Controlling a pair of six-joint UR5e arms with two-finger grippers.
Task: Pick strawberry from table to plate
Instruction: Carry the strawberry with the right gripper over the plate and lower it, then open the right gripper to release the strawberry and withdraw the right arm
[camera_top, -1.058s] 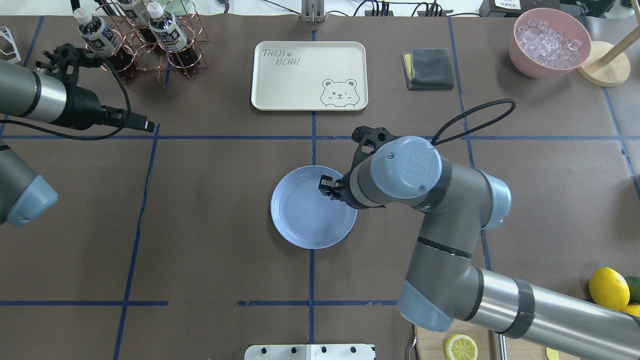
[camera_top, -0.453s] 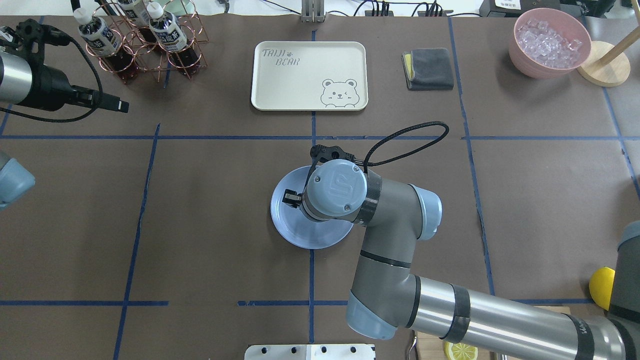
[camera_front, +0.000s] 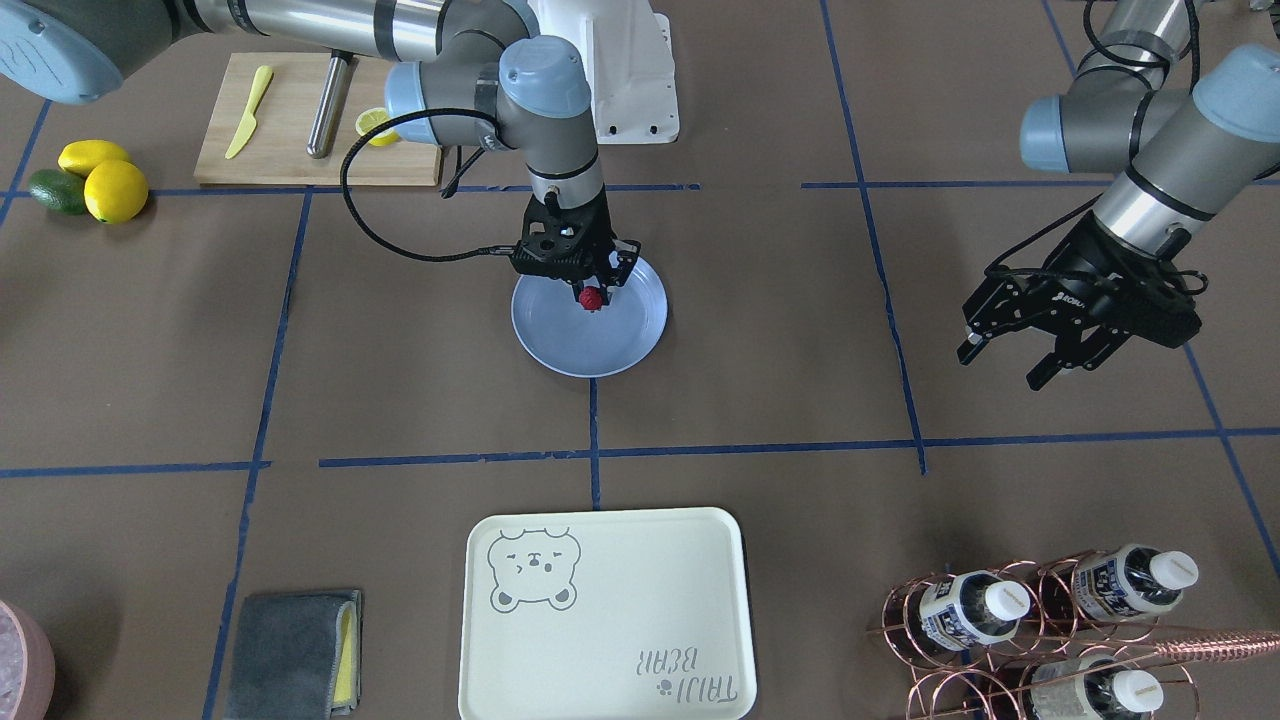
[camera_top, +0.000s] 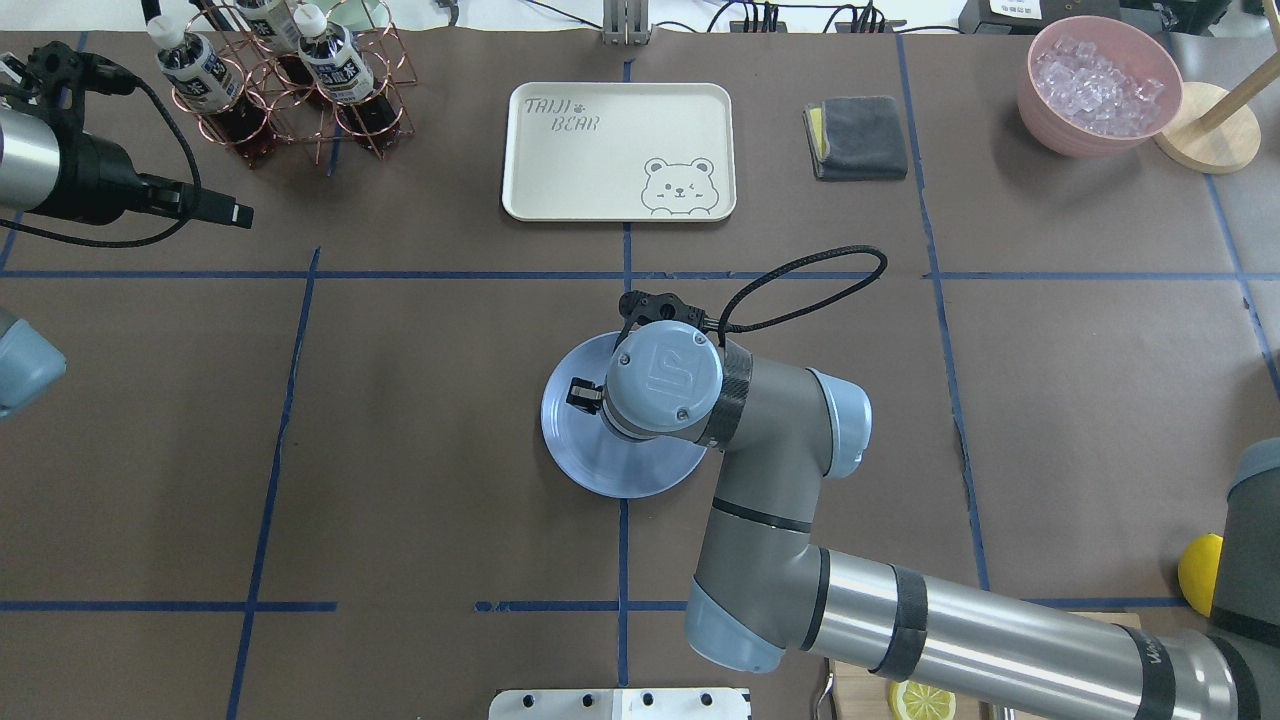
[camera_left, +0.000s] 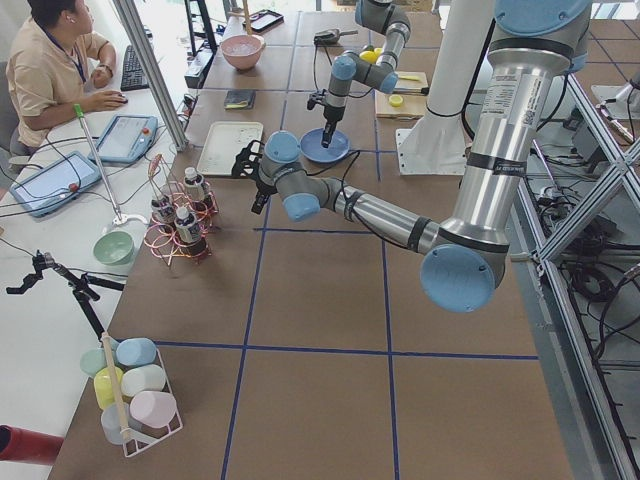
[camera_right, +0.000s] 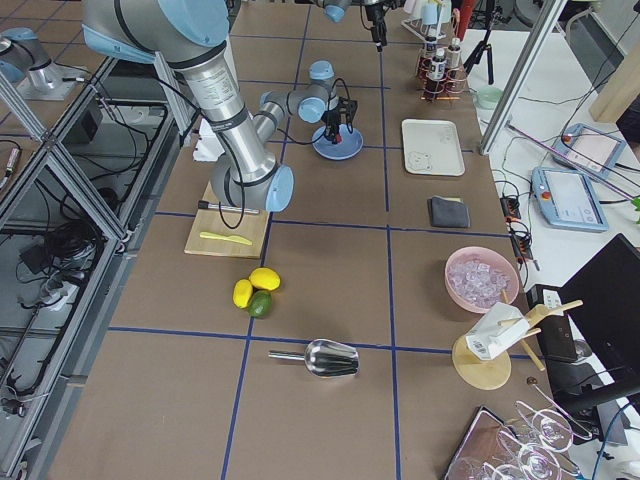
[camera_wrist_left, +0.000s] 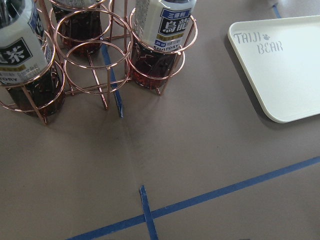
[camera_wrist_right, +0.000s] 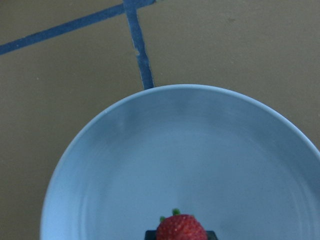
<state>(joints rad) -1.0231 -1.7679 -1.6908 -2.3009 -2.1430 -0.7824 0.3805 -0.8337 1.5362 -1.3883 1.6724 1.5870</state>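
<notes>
The right gripper (camera_front: 593, 293) points down over the light blue plate (camera_front: 590, 352) and pinches the strawberry (camera_front: 590, 298) between its fingers, above the plate's half nearer the robot. The left gripper (camera_front: 1000, 365) hangs over the table (camera_front: 400, 330), well apart, with fingers spread.

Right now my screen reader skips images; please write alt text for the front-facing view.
The right arm grips a strawberry in its jaws over a blue plate. The left arm hangs at the view's right, jaws open.
</notes>
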